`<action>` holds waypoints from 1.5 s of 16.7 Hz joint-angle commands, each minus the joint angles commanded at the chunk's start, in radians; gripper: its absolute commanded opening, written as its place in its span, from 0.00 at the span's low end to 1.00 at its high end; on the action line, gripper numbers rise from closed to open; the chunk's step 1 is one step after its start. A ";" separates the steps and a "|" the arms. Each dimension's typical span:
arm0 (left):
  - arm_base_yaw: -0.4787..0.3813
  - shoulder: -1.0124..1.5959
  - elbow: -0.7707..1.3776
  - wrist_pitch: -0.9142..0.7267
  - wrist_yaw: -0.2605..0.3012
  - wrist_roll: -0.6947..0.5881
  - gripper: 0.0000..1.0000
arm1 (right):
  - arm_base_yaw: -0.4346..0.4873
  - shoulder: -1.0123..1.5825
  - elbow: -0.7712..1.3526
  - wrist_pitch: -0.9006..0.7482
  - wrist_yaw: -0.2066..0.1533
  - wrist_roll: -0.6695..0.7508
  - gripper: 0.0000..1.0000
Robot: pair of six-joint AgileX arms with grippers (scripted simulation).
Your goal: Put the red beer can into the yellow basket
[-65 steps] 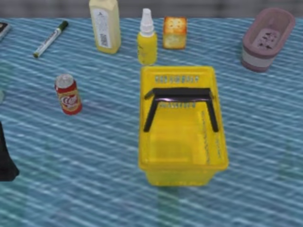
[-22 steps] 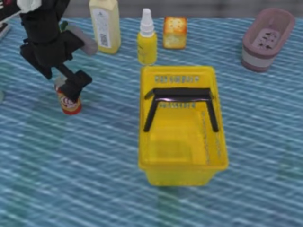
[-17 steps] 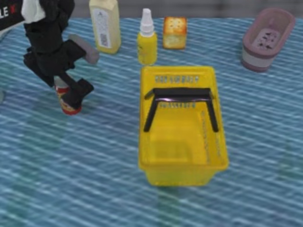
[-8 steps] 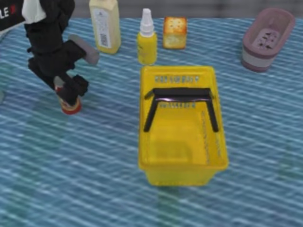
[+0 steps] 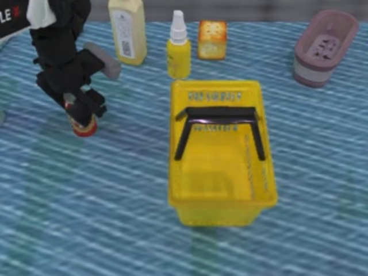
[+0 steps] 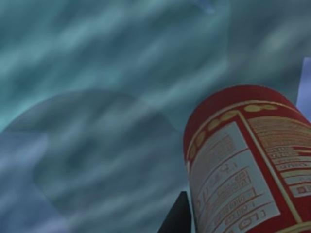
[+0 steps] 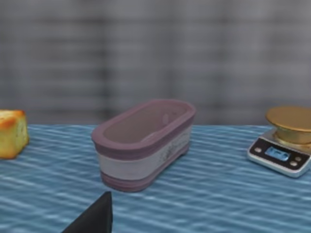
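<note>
One arm is at work here: the left gripper [image 5: 82,111] stands at the table's far left, come down over the red beer can [image 5: 84,125], with its dark fingers [image 5: 92,103] closed in on the can's upper body so that only the red bottom rim and a sliver of the label show beneath them in the top view. The can sits upright on the blue rippled tablecloth [image 5: 115,201], directly under the gripper and between its fingers. In the left wrist view the can [image 6: 252,160] fills the near corner, its printed cream label close against the camera, with one dark fingertip [image 6: 177,216] just beside its wall; the grip looks clamped on the can. The yellow basket [image 5: 222,204] lies well to the right of the gripper, its black handles [image 5: 218,123] folded across the opening. Beyond the gripper, toward the far edge, stand a pale yellow bottle [image 5: 127,31], a yellow spray bottle [image 5: 179,49] and a toast-coloured block [image 5: 212,39]. The right gripper is out of the top view; its wrist camera looks at the pink oval basket [image 7: 143,143], a kitchen scale [image 7: 284,141] and that same block [image 7: 10,133], and I cannot tell how its fingers stand.
</note>
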 joint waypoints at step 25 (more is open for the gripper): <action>-0.092 -0.135 -0.388 1.274 0.856 -0.395 0.00 | 0.000 0.000 0.000 0.000 0.000 0.000 1.00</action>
